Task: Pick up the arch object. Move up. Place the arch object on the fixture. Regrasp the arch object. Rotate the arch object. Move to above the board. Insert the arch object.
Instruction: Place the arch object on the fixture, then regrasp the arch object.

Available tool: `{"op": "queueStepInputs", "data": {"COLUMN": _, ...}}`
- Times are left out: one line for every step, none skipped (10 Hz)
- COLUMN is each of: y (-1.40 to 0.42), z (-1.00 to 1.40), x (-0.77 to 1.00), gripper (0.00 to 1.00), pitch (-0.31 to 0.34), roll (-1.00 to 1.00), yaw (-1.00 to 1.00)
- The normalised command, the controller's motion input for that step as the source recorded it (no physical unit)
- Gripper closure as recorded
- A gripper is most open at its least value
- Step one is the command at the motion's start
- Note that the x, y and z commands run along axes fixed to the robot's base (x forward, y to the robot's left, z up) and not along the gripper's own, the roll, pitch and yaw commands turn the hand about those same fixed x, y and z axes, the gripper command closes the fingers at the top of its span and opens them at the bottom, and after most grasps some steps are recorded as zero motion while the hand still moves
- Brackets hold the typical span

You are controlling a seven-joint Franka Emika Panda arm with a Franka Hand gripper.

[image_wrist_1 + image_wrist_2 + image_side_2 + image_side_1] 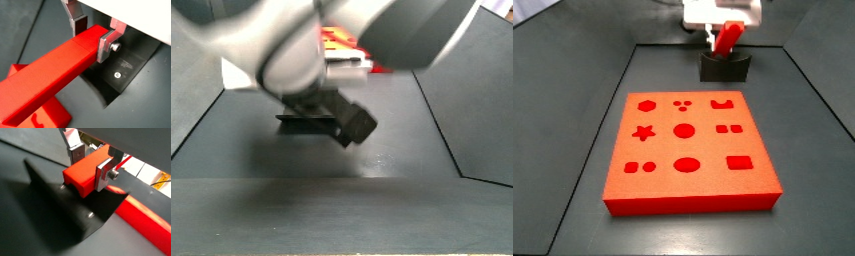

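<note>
One end effector (93, 36) is shut on the single arch object (50, 75) — its two silver fingers (105, 44) press the bar's sides near one end, in both wrist views. In a side view the end effector (724, 38) hangs just above the one fixture (724, 67), the red bar tilted down onto it. One board (687, 150) lies flat on the dark worktop (567, 150), nearer the camera — thirteen shaped holes show in its top.
</note>
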Motion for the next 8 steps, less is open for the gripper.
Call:
{"op": "queueStepInputs", "data": {"y": 0.11, "z": -0.96, "x": 0.17, "gripper": 1.00, "pitch": -0.003, "roll": -0.19, "yaw": -0.08}}
{"op": "queueStepInputs", "data": {"y": 0.10, "z": -0.77, "x": 0.15, "gripper": 1.00, "pitch": -0.009, "roll": -0.17, "yaw": -0.08}}
{"op": "queueStepInputs", "data": {"y": 0.07, "z": -0.60, "x": 0.12, "gripper": 1.00, "pitch": -0.015, "roll": -0.16, "yaw": -0.07}}
{"op": "queueStepInputs", "data": {"y": 0.07, "z": -0.52, "x": 0.08, "gripper": 1.00, "pitch": -0.013, "roll": -0.12, "yaw": -0.05}}
{"op": "queueStepInputs", "data": {"y": 0.06, "z": -0.52, "x": 0.07, "gripper": 1.00, "pitch": -0.009, "roll": -0.11, "yaw": -0.05}}
{"op": "queueStepInputs", "data": {"y": -0.50, "z": -0.17, "x": 0.00, "gripper": 1.00, "pitch": 0.000, "roll": 0.00, "yaw": 0.00}}
{"op": "queueStepInputs", "data": {"y": 0.00, "z": 0.00, "x": 0.00, "gripper": 0.00, "pitch": 0.000, "roll": 0.00, "yaw": 0.00}}
{"op": "queueStepInputs", "data": {"y": 0.00, "z": 1.00, "x": 0.00, "gripper": 0.00, "pitch": -0.033, "roll": 0.04, "yaw": 0.03}}
